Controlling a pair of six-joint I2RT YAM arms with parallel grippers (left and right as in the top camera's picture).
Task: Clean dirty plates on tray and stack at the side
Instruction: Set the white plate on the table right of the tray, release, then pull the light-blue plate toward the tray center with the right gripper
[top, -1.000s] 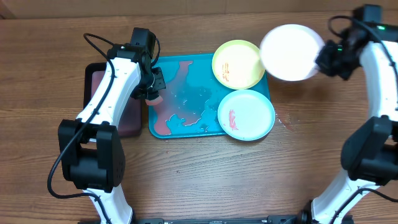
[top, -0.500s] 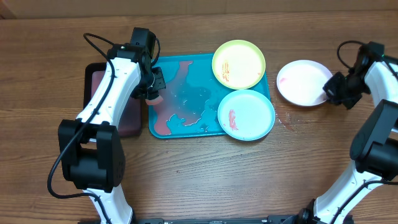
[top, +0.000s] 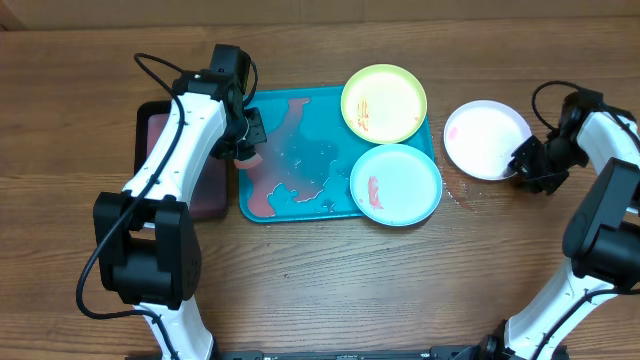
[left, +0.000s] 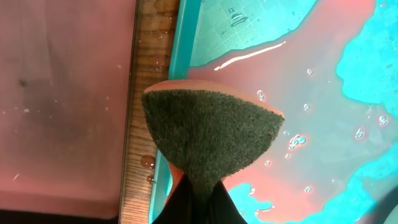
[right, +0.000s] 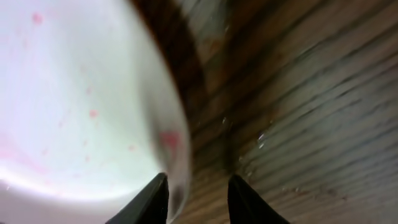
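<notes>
The white plate lies flat on the table, right of the turquoise tray; it has faint reddish specks in the right wrist view. My right gripper is at its right rim, and its jaws are open with the rim between them. The yellow-green plate and the pale aqua plate, both with red smears, sit on the tray's right end. My left gripper is shut on a sponge over the tray's left edge; its fingers show in the left wrist view.
Pinkish liquid pools over the tray's left half. A smaller black tray with a pinkish inside lies just left of the turquoise tray, with a strip of wood between them. Small red spots mark the table by the aqua plate.
My right arm brought the white plate down from the air onto the table right of the tray, and its jaws let go. My left arm has not moved.
</notes>
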